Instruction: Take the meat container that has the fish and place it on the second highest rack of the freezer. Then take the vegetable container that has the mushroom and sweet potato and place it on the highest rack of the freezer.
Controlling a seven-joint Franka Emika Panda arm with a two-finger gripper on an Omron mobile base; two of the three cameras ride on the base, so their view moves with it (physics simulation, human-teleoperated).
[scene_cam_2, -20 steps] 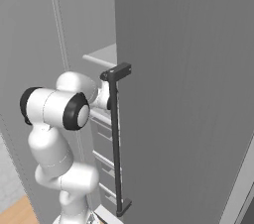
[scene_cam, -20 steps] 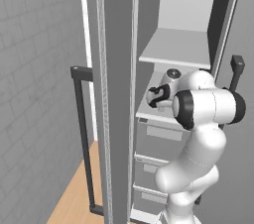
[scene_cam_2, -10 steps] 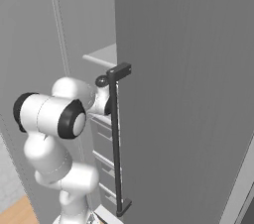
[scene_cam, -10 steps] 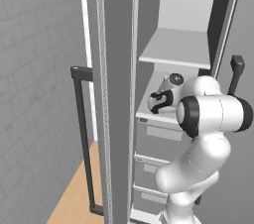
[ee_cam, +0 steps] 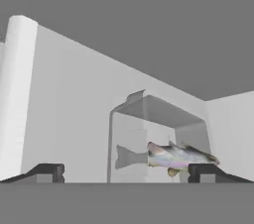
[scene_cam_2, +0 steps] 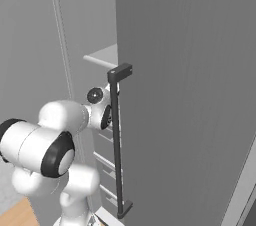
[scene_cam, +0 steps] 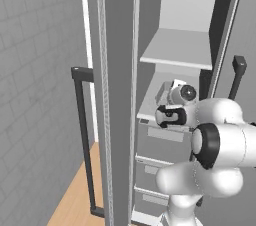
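Jaws spread wide, nothing between them. Two-finger dark gripper (ee_cam: 126, 172) inside the tall grey freezer (scene_cam: 120, 95), just above the lower pale-grey shelf board (scene_cam: 150, 106). Clear square meat container (ee_cam: 154, 139) straight ahead of the jaws, apart from both fingertips (ee_cam: 47, 172). Silvery-grey flat fish (ee_cam: 178, 156) inside, nearer the right-hand tip. Upper pale-grey shelf board (scene_cam: 177, 50) above.

— What's carrying things in front of me?

— My freezer (scene_cam: 120, 120) has two pale shelf boards. The highest rack (scene_cam: 177, 50) looks bare. On the second highest rack (scene_cam: 155, 101) sits a clear container (ee_cam: 154, 139) with the fish (ee_cam: 181, 157) inside.
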